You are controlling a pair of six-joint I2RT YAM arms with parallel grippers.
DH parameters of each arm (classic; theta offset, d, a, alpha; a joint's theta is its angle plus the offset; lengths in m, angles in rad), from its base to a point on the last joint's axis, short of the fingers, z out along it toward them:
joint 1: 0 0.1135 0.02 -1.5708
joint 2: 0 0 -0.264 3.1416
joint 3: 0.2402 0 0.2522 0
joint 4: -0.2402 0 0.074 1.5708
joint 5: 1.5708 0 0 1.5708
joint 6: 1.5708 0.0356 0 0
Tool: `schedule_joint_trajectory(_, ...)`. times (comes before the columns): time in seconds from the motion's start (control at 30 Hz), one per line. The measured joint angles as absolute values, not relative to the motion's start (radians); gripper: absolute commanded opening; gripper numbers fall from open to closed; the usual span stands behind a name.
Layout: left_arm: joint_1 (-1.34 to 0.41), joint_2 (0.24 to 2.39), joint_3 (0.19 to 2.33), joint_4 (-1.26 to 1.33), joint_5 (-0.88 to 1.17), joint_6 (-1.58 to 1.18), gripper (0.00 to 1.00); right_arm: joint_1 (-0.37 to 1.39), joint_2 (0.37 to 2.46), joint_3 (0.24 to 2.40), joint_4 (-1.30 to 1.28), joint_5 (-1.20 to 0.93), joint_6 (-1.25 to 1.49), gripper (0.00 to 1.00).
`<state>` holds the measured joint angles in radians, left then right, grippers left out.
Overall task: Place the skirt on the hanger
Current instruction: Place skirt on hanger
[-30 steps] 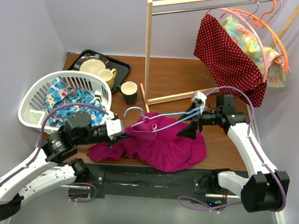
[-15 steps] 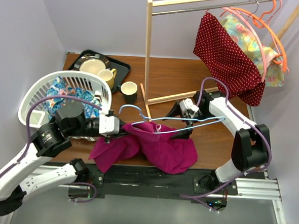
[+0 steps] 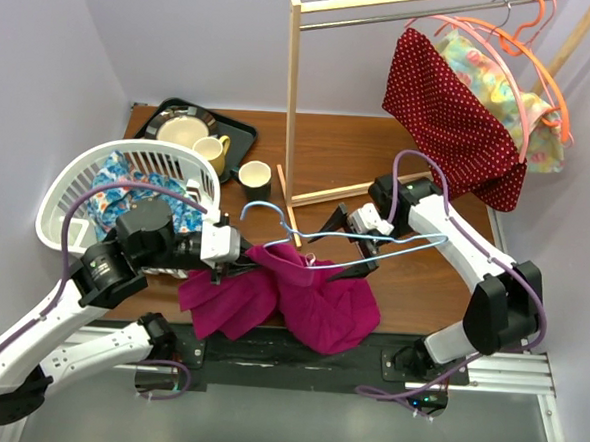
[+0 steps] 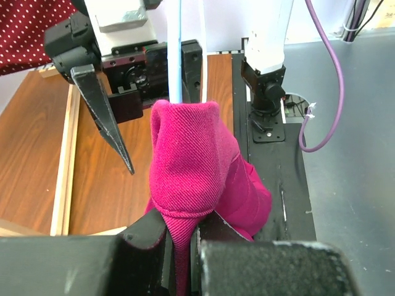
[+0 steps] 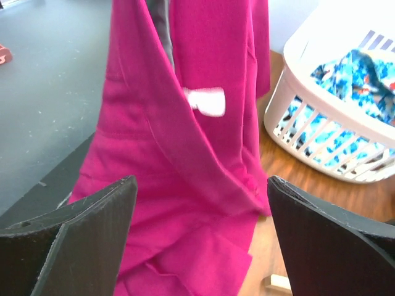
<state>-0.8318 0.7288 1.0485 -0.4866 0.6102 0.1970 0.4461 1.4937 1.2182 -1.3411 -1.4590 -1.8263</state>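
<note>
The skirt (image 3: 310,297) is pinched in the left tool (image 4: 182,240), the blue hanger (image 3: 378,256) passing through its fold; the right tool (image 5: 200,191) is spread open nearby.

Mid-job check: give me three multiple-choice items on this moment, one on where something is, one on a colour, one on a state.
1. Where does the white basket stand?
A. at the left side of the table
B. under the clothes rack
C. at the table's right edge

2. What colour is the hanger at the skirt?
A. orange
B. light blue
C. black

3. The left fingers are:
A. open and empty
B. shut on the hanger
C. shut on the skirt

Answers:
1 A, the top view shows it at the left edge.
2 B, a thin blue wire rises from the skirt's fold.
3 C, magenta cloth is pinched between them.
</note>
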Motion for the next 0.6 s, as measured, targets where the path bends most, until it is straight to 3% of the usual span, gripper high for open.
schedule_joint_trajectory(0.13, -0.832, 0.735, 1.048, -0.472, 0.618, 0.187, 0.00, 0.480, 1.481, 1.228, -1.342, -1.460, -1.822, 0.76)
schedule_joint_trajectory(0.17, -0.832, 0.735, 1.048, -0.468, 0.619, 0.184, 0.00, 0.492, 1.479, 1.228, -1.343, -1.460, -1.818, 0.63)
schedule_joint_trajectory(0.23, -0.832, 0.736, 1.048, -0.464, 0.621, 0.178, 0.00, 0.508, 1.478, 1.227, -1.342, -1.460, -1.812, 0.50)
schedule_joint_trajectory(0.27, -0.832, 0.738, 1.049, -0.464, 0.620, 0.178, 0.00, 0.514, 1.478, 1.227, -1.343, -1.460, -1.805, 0.29)
schedule_joint_trajectory(0.37, -0.832, 0.743, 1.053, -0.471, 0.609, 0.178, 0.00, 0.519, 1.468, 1.211, -1.341, -1.461, -1.794, 0.00)
schedule_joint_trajectory(0.6, -0.832, 0.735, 1.062, -0.503, 0.560, 0.178, 0.00, 0.488, 1.347, 1.153, -1.343, -1.450, -1.718, 0.00)
